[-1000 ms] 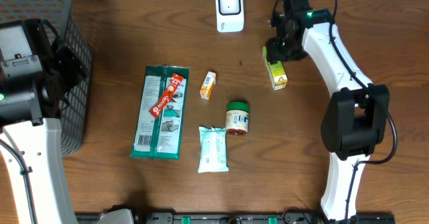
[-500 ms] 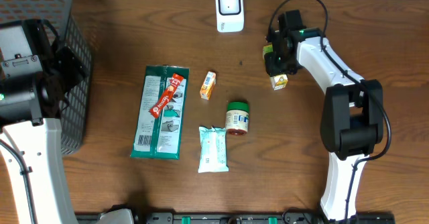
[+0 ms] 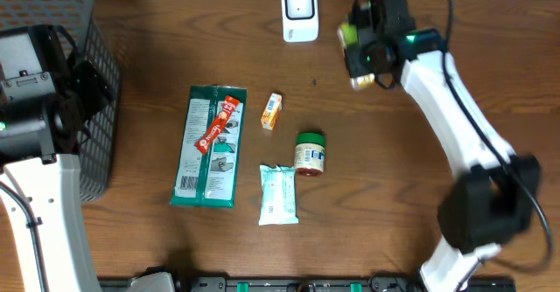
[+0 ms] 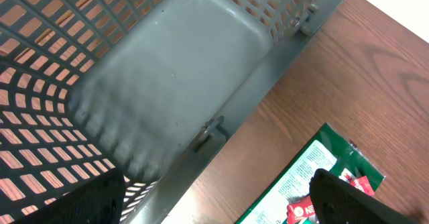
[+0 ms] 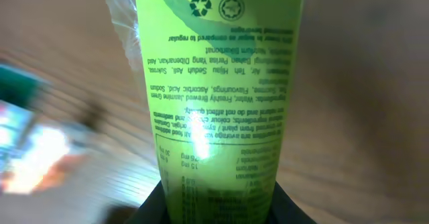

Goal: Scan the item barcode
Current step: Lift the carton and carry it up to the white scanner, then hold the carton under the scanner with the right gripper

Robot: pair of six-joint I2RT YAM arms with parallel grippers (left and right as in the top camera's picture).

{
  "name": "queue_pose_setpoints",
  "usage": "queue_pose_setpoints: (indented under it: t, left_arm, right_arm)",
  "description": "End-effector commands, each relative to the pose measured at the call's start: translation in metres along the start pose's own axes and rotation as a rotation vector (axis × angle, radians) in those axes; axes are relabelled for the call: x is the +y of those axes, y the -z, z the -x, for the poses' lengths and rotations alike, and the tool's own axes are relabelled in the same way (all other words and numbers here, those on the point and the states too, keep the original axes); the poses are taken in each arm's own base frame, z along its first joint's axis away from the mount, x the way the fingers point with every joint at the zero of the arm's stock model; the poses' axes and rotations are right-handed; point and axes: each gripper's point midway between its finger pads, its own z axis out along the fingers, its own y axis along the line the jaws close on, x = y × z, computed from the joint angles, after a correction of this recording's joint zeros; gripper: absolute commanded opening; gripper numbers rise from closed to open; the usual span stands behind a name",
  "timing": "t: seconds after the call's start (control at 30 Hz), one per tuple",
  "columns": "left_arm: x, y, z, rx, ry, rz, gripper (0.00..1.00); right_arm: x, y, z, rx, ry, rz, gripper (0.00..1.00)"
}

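The item, a green drink carton (image 5: 218, 96), fills the right wrist view with its printed ingredient panel facing the camera. My right gripper (image 5: 218, 207) is shut on the carton's lower end, a dark finger on each side. From overhead the carton (image 3: 351, 35) is off the table in the right gripper (image 3: 366, 58), just right of the white scanner (image 3: 299, 12) at the back edge. No barcode shows on the carton in these views. My left gripper (image 4: 221, 204) stands open with nothing in it, over the basket's edge.
A grey mesh basket (image 3: 98, 143) stands at the left. On the table lie a green packet (image 3: 208, 152) with a red bar (image 3: 219, 124) on it, a small orange box (image 3: 272, 111), a jar (image 3: 309, 152) and a wipes pack (image 3: 278, 193).
The right gripper closed on the green carton and raised it off the table, up and toward the scanner. The left arm has not moved.
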Motion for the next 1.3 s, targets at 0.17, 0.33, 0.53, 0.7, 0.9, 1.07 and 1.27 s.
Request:
queue_pose_setpoints:
  t: [0.17, 0.33, 0.53, 0.7, 0.9, 1.07, 1.27]
  left_arm:
    - [0.003, 0.000, 0.003, -0.007, -0.005, 0.013, 0.88]
    - [0.003, 0.000, 0.003, -0.007, -0.005, 0.013, 0.88]
    - [0.003, 0.000, 0.003, -0.007, -0.005, 0.013, 0.88]
    - [0.003, 0.000, 0.003, -0.007, -0.005, 0.013, 0.88]
    - [0.003, 0.000, 0.003, -0.007, -0.005, 0.013, 0.88]
    - [0.003, 0.000, 0.003, -0.007, -0.005, 0.013, 0.88]
    - [0.003, 0.000, 0.003, -0.007, -0.005, 0.013, 0.88]
  right_arm:
    - [0.045, 0.116, 0.083, -0.243, -0.090, 0.067, 0.15]
    - [0.045, 0.135, 0.129, -0.308, -0.135, 0.071, 0.15]
    - [0.047, 0.053, 0.135, -0.225, -0.157, 0.066, 0.09]
    - [0.048, -0.034, 0.124, -0.158, -0.153, 0.059, 0.02]
    - [0.046, -0.101, 0.112, -0.132, -0.154, 0.055, 0.04]
    - [0.045, -0.127, 0.110, -0.144, -0.162, 0.058, 0.04]
    - [0.046, -0.133, 0.115, -0.170, -0.169, 0.062, 0.04]
